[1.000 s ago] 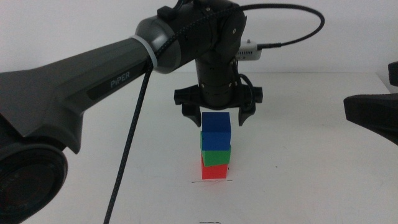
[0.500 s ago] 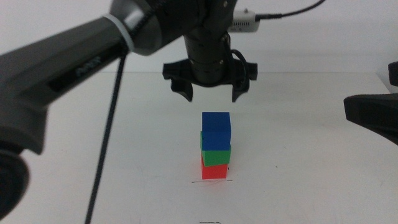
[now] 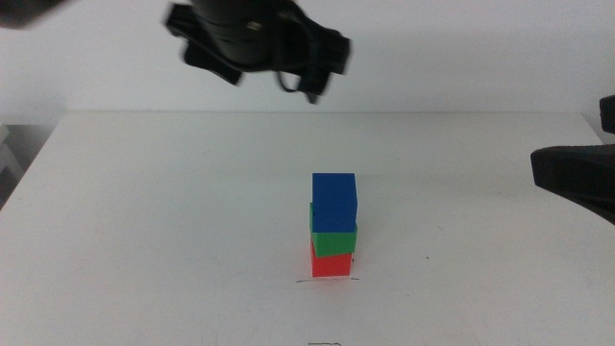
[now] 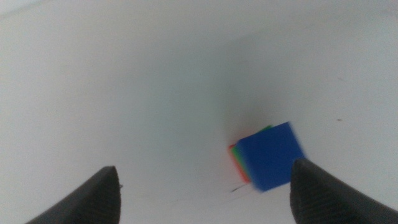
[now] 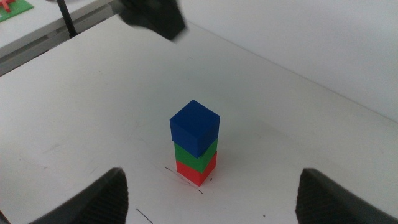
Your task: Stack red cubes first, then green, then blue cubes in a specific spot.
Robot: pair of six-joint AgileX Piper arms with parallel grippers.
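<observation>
1. Since a second ago our left claw (image 3: 274,69) has lifted from just over the stack to high above it and a little to the left of it; its jaws stand wide apart and hold nothing, and the cubes have not shifted
2. We see the red cube (image 3: 332,262) at the base on the table (image 3: 144,211), the green cube (image 3: 332,238) on it, and the blue cube (image 3: 333,201) on top, turned and set a little askew of the green one; a thin pencil line runs just in front of the red cube
3. Our right claw (image 5: 211,193) waits off to the right of the stack, jaws well apart and empty
4. We judge the cubes light, stiff and matte, so not slippery; two opposite flat sides of the blue one offer the best hold, though any nudge could topple the stack
5. We can read no writing or brand at this moment
</observation>
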